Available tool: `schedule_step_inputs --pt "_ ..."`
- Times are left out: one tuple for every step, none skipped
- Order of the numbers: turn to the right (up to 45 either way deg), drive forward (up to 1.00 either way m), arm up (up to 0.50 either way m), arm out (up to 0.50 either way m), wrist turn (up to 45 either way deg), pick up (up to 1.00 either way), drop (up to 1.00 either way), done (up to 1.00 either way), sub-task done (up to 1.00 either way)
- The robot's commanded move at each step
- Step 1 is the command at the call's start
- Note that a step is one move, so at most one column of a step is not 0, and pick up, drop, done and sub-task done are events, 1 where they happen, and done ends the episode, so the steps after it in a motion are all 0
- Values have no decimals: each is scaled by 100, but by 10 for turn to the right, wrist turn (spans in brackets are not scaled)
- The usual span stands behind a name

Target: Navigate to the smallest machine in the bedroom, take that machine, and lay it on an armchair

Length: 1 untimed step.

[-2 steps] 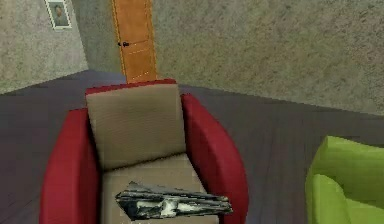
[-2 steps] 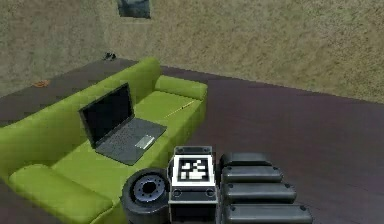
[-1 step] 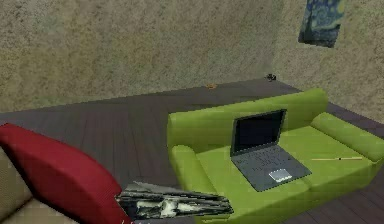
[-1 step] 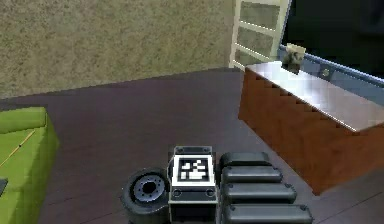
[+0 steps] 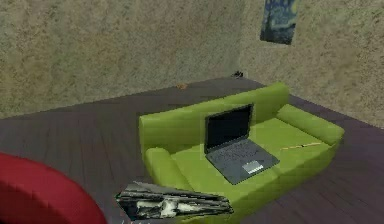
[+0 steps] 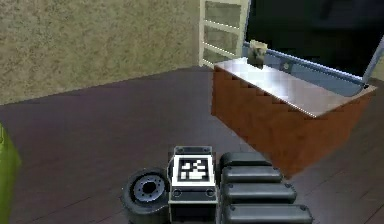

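Observation:
An open dark grey laptop (image 5: 236,143) rests on the seat of a lime-green sofa (image 5: 170,128) in the middle of the forward view. In the arm side view the arm's dark ribbed bar (image 6: 255,190) lies low at the bottom edge, with a white marked square (image 6: 193,168) on it. Left of that square sits a dark wheel over dark wooden floor. I cannot make out the arm's far end, so I cannot tell whether it holds anything.
A thin yellow stick (image 5: 300,147) lies on the sofa's right seat. A folded newspaper (image 5: 172,203) and a red rounded shape (image 5: 40,195) sit at the bottom. A brown cabinet (image 6: 285,110) carries a dark screen (image 6: 315,35) and a small object (image 6: 258,50). Open wooden floor spreads around.

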Motion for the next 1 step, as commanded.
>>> schedule_step_inputs --pt "-450 0 0 0 0 0 0 0 0"
